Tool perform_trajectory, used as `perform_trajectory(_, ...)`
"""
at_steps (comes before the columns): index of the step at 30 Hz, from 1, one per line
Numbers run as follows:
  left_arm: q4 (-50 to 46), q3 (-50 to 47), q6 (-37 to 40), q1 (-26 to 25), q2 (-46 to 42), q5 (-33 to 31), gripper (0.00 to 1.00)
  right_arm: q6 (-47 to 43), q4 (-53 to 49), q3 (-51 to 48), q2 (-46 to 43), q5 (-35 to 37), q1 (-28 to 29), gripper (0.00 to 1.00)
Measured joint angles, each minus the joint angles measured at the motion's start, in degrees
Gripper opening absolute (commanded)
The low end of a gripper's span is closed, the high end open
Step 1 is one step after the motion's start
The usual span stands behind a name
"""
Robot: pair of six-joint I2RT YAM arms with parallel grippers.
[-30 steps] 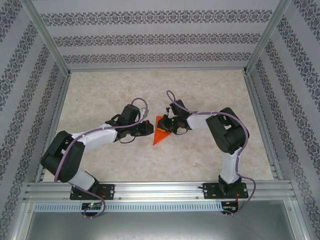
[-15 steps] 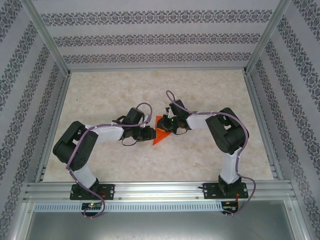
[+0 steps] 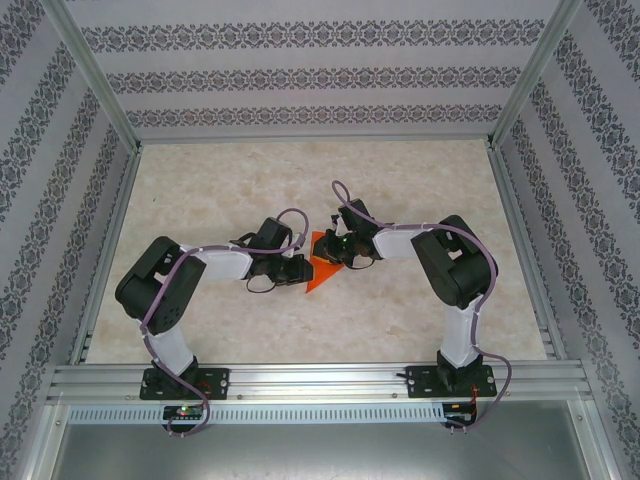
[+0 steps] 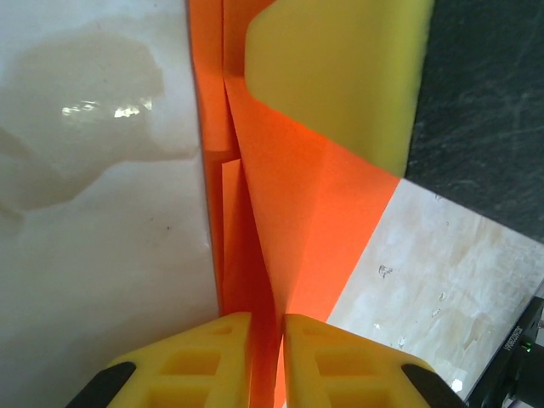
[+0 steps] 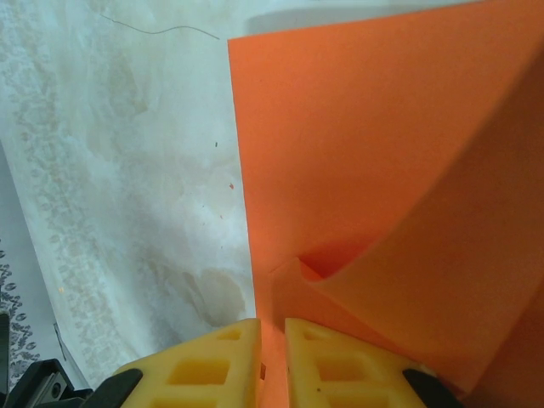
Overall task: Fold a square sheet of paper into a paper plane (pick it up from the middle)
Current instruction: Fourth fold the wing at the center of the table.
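the left hand (image 4: 268, 330) has its two yellow fingers nearly together. a raised fold of the orange paper (image 4: 297, 221) runs up between them, so it looks to be pinching that fold. the right hand (image 5: 272, 333) is likewise closed to a slit on the paper's other side, with a curled flap lifting just beyond its fingertips. from above, both hands meet over a small creased orange triangle near the middle of the pale marbled surface (image 3: 420, 320), its tip toward the near edge. a second ago the left hand stood just beside the paper's left edge. its arm has since swung in and the hand now touches the paper, while the right hand has stayed put. i judge both hands are starting a fold, with the plane far from finished.
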Motion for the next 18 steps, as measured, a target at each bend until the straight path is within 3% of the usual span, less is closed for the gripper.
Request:
perform_trajectory(7,0.59,0.00,-0.09,0.00,0.11,0.22,0.15,0.02,0.02,0.00,0.00,0.00,0.00,0.16)
perform_trajectory(12,1.03,-0.02,-0.59,0.00,0.44,0.35,0.01,0.15,0.22,0.00,0.00,-0.13,0.00,0.18)
perform_trajectory(18,4.13,-2.21,-2.45,0.04,0.02,-0.42,0.00,0.66,0.70,-0.42,-1.05,-0.20,0.00,0.26)
